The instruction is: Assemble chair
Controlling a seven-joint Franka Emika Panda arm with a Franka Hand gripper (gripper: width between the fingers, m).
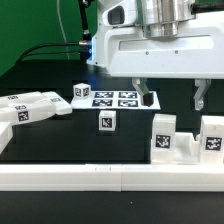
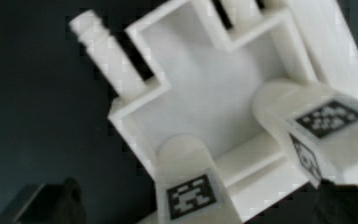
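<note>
A black desk [image 1: 40,140] fills the exterior view, edged along the lower part of the frame by a long white border rail [image 1: 110,178]. At the exterior view's left, midway up the frame, lie flat chair slabs [image 1: 35,102] with square tags facing up. Just to their right stands a small cube [image 1: 82,91], and beside it the marker board [image 1: 118,98] lies flat with its tags showing. Nearer the rail, at the centre of the frame, a second cube [image 1: 106,122] stands alone, apart from the board. At the exterior view's right, a chair piece with two uprights [image 1: 163,138] stands on the desk, a tag on each upright. Above it, in the upper right of the frame, the end effector [image 1: 170,95] hangs with its fingers [image 1: 140,92] spread wide, holding nothing and clear of the piece. The wrist view shows that chair piece with two uprights [image 2: 202,110] close up: a white slab with pegs along one edge and two rounded, tagged posts.
</note>
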